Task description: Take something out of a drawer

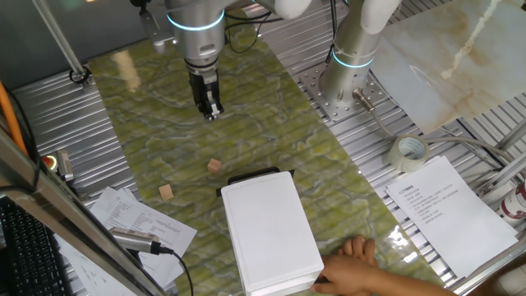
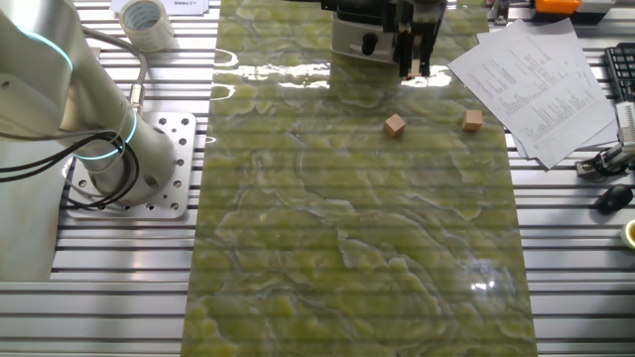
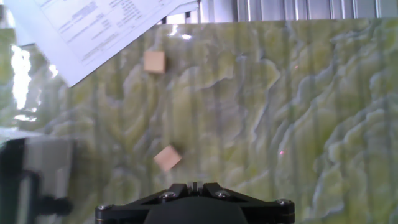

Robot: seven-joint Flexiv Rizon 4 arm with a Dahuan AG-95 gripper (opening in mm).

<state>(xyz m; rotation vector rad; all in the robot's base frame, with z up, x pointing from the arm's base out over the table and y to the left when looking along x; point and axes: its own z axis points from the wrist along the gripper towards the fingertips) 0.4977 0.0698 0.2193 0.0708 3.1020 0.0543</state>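
Observation:
The long white box [image 1: 271, 234] lies on the green mat, and the black front edge of its drawer [image 1: 251, 178] faces my gripper. The drawer looks pulled partly out. Two small tan wooden cubes lie on the mat outside the box, one [image 1: 215, 165] just beyond the black edge and one [image 1: 167, 192] further left. They also show in the hand view, one near [image 3: 167, 158] and one far [image 3: 154, 62]. My gripper [image 1: 213, 113] hangs above the mat beyond the cubes, shut and empty. It also shows in the other fixed view [image 2: 415, 69].
A person's hand [image 1: 362, 261] rests at the box's near right corner. Printed papers [image 1: 448, 205] and a tape roll [image 1: 409, 150] lie to the right. The arm's base [image 1: 349, 78] stands at the back right. More papers [image 1: 136, 218] and a cable lie left.

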